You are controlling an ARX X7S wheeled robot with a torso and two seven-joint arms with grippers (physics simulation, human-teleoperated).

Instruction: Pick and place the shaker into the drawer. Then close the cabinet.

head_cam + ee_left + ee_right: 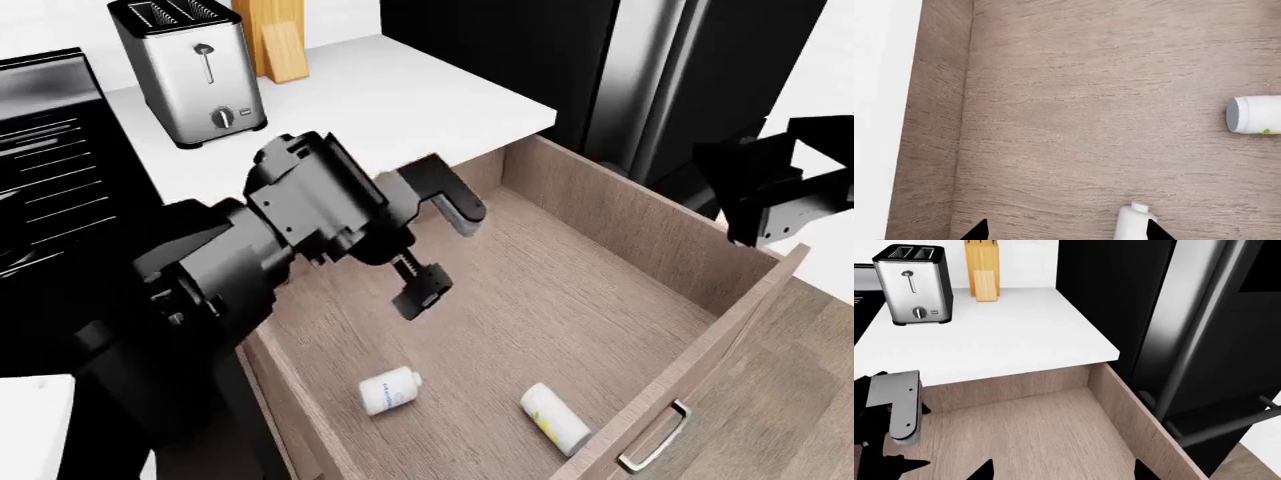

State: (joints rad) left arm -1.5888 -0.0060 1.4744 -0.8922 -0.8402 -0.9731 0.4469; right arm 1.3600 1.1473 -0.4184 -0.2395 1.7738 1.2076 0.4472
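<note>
The shaker, a white cylinder with yellow speckles, lies on its side on the floor of the open drawer, near the front wall. In the left wrist view the shaker is cut by the picture's edge. My left gripper hangs open over the middle of the drawer, holding nothing; its dark tips frame a small white bottle. My right gripper is open beyond the drawer's right wall, and the right wrist view looks over the drawer past its tips. The cabinet's white top runs behind the drawer.
A second small white bottle lies in the drawer left of the shaker, and the same bottle appears by one left fingertip. A toaster and a knife block stand on the counter. A tall black appliance rises at the right.
</note>
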